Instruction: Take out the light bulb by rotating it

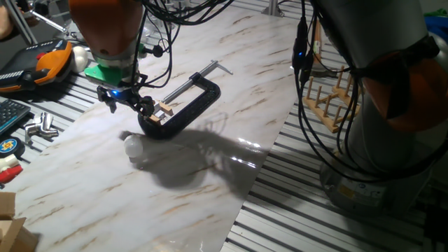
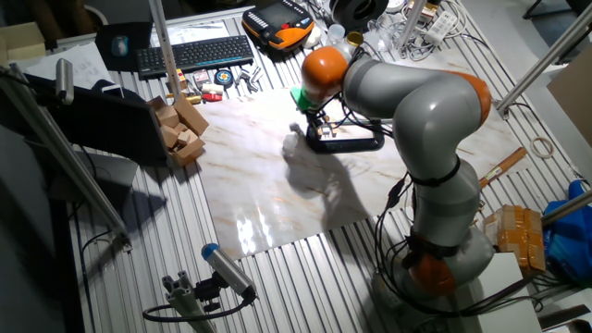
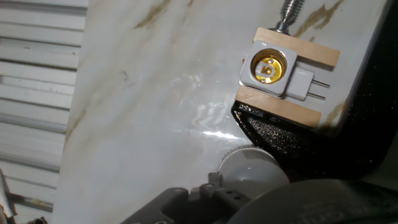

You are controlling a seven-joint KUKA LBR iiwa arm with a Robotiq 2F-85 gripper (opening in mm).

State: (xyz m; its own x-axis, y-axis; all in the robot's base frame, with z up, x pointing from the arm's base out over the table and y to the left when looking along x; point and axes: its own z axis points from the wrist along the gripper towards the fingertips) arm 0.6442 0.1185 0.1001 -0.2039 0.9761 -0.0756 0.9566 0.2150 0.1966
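The arm [image 2: 421, 111] rises from its base at the lower right of the other fixed view, bends at a grey elbow near the frame's middle right and reaches up-left, ending in an orange wrist [image 2: 324, 67] just above centre. In the one fixed view that same wrist fills the upper left, with a green collar under it and the black gripper [image 1: 129, 100] hanging straight down at left of centre. Hand view only shows a bit of dark gripper body along the bottom edge, so can't tell how far apart the fingers are.
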